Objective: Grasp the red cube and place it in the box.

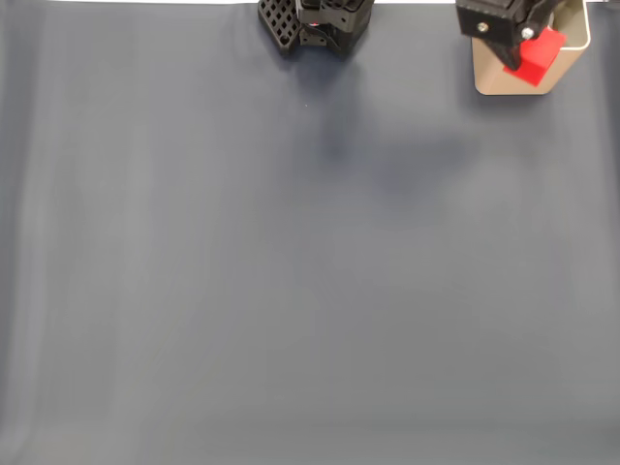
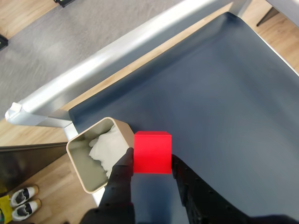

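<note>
The red cube (image 2: 152,151) is held between my gripper's two black fingers, and my gripper (image 2: 150,163) is shut on it. In the wrist view the beige box (image 2: 88,161) stands just left of the cube, open at the top with pale crumpled stuff inside. The fixed view puts the box (image 1: 504,82) at the top right corner of the dark mat, and the cube (image 1: 535,56) hangs over its front part in my gripper (image 1: 523,53). The cube is above the box, not inside it.
A second black gripper shows at the mat's far edge, left of the box. A dark blue mat (image 1: 291,271) covers the table. In the wrist view a metal rail (image 2: 117,60) runs along the table's edge, with floor beyond it.
</note>
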You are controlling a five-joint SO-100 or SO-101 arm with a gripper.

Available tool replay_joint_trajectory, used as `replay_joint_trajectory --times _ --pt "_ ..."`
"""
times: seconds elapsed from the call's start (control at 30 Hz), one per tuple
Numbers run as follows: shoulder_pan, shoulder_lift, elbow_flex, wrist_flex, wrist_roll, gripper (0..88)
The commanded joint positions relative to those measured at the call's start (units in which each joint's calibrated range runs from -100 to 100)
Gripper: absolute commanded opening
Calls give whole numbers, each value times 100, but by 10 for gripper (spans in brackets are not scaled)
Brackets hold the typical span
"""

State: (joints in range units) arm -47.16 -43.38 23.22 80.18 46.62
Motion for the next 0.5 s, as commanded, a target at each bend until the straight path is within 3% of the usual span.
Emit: replay_joint_trajectory --times 0.0,0.47 --pt "-229 -97 -335 29 142 6" --pt "-910 6 -262 4 278 4"
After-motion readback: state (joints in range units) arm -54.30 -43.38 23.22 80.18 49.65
